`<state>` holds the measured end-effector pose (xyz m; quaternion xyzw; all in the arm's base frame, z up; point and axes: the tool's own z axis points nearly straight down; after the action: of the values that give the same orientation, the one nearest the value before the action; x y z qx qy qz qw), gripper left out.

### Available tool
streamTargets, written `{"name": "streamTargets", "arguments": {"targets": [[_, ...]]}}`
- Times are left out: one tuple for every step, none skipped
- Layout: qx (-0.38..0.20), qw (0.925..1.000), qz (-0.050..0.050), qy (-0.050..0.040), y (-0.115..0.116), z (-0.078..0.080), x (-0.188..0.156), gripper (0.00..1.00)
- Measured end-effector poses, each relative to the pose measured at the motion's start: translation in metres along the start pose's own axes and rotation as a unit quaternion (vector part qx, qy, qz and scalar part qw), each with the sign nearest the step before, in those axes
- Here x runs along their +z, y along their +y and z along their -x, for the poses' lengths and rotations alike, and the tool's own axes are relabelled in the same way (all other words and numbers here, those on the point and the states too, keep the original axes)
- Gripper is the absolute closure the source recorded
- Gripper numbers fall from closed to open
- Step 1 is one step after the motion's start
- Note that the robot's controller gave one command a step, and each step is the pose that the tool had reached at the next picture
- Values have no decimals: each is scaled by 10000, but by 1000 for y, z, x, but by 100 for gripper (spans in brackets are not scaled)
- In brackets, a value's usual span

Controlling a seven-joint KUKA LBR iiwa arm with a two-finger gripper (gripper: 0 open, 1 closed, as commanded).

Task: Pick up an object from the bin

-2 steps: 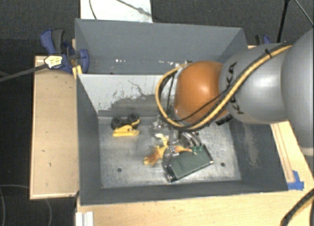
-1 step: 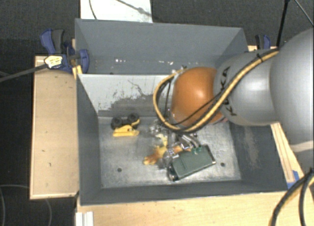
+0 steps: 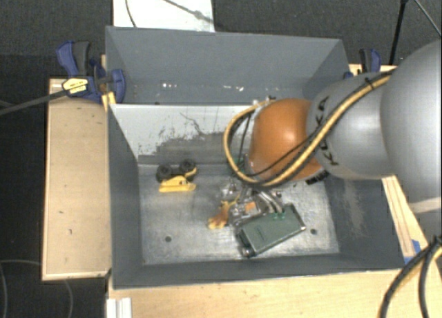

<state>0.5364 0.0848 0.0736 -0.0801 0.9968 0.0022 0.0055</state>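
In the bin, mid-front, the jaws (gap: cannot tell) hover over a dark flat box.

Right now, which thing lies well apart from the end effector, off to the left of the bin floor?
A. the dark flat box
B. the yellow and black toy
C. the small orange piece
B: the yellow and black toy sits alone at the left, while the dark flat box and the small orange piece lie right by the end effector.
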Motion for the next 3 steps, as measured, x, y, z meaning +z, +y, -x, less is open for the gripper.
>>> {"name": "streamTargets", "arguments": {"targets": [[3,10000,1,0,0,0,0,100],[6,10000,-2,12,0,0,-2,100],[10,10000,-10,65,0,-3,-12,100]]}}
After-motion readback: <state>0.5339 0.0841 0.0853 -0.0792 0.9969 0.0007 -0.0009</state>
